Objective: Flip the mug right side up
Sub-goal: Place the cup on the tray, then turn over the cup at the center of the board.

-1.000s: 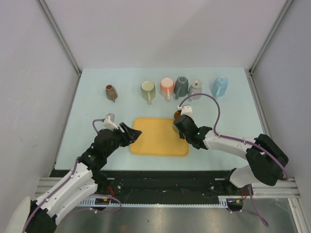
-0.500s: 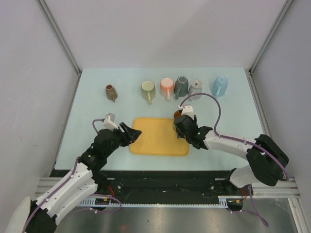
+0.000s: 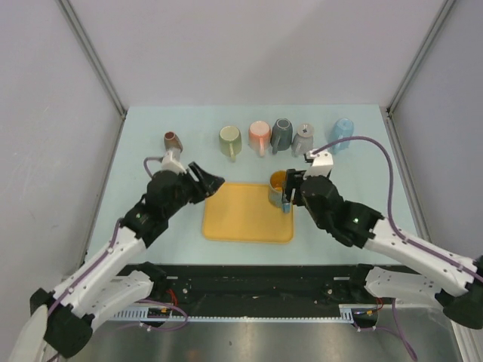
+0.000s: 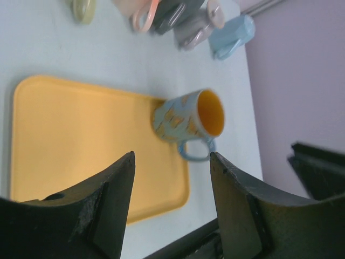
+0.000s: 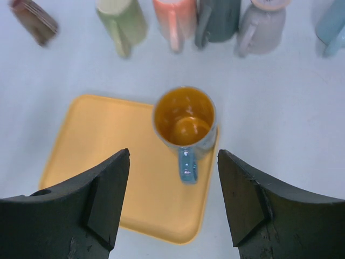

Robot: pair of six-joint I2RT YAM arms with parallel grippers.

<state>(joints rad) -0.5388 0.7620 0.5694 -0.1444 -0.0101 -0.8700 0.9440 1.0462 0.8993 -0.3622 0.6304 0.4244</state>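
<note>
Top external: the mug (image 3: 278,188) is seen upright, orange inside facing up, at the far right corner of the tray (image 3: 243,219) on the desk (image 3: 362,177); the task is judged essentially done. The right claw (image 3: 294,190) is rising well above the mug, spread and empty. The left claw (image 3: 212,181) is held over the tray's far left corner, also spread and empty. Six other mugs (image 3: 259,137) are lined along the far side, well apart from the tray, so nothing is found in the way. Left wrist: the mug (image 4: 186,121) is seen through the open left claw (image 4: 171,162), its base right at the edge of the tray (image 4: 81,135); whether it sits partly on the raised rim cannot be told. If so, a rock or a tip-over is considered possible. Right wrist: the handle (image 5: 188,164) is pointed toward the wide-open right claw (image 5: 173,156). A finger catching it on retreat is noted as the main risk, since the mug (image 5: 185,116) could be dragged off the tray (image 5: 108,156).
</note>
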